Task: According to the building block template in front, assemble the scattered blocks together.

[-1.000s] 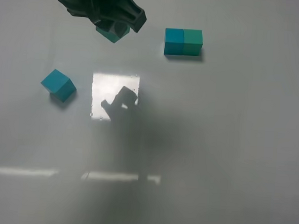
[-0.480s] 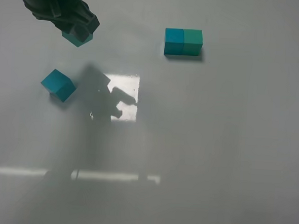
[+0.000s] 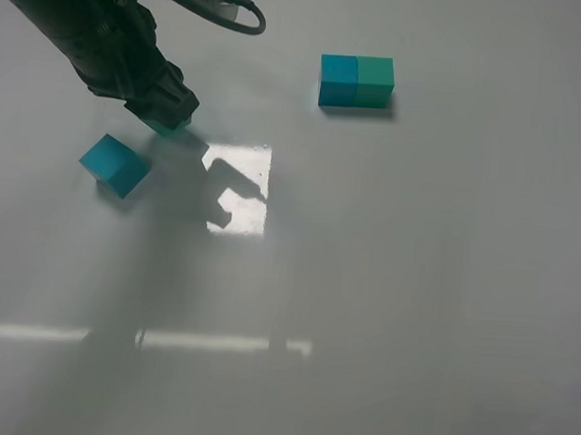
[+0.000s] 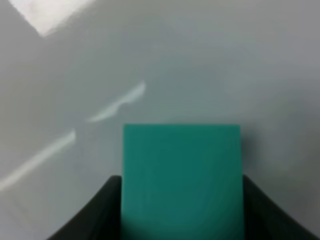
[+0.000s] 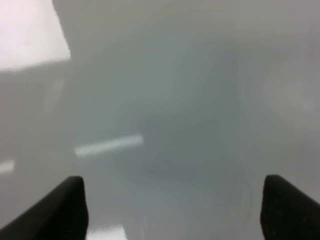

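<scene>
Green cube (image 4: pixel 181 175) in left claw (image 3: pixel 166 117), overhead half-hidden

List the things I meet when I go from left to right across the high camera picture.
The light blue block → green block held in the left gripper → bright patch on the table → joined blue and green blocks.

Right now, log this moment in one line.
left gripper: shut on green block | cyan block: loose, apart | template: untouched | right gripper: open, empty
</scene>
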Robot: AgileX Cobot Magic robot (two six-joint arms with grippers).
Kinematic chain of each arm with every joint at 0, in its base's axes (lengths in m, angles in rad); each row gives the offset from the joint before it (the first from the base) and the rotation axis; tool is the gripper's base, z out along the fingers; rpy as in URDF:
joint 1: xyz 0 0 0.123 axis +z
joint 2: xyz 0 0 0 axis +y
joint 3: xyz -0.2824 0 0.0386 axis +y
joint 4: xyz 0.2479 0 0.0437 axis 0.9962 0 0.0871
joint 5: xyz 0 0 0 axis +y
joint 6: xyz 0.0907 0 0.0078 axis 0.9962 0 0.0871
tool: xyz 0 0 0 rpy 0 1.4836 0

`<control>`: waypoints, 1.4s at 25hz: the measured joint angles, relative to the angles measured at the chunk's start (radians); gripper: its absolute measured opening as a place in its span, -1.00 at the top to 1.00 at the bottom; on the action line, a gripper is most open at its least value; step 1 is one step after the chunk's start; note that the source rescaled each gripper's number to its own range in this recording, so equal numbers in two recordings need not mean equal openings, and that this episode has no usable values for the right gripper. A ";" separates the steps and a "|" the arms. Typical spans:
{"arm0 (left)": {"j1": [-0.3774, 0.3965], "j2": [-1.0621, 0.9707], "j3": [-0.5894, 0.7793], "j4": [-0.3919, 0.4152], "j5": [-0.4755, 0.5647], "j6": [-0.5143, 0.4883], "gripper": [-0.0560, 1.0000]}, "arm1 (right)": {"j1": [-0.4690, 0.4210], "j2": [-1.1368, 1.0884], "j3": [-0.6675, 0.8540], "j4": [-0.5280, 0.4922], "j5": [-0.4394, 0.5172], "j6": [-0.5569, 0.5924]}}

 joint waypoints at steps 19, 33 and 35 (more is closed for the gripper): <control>0.003 -0.004 0.096 0.074 0.025 -0.092 0.89 | 0.000 0.000 0.000 0.000 0.000 0.000; 0.003 -0.005 0.096 0.055 0.086 -0.099 0.89 | 0.000 0.000 0.000 0.000 0.000 0.000; 0.003 -0.005 0.096 0.052 0.101 -0.099 0.89 | 0.000 0.000 0.000 0.000 0.000 0.000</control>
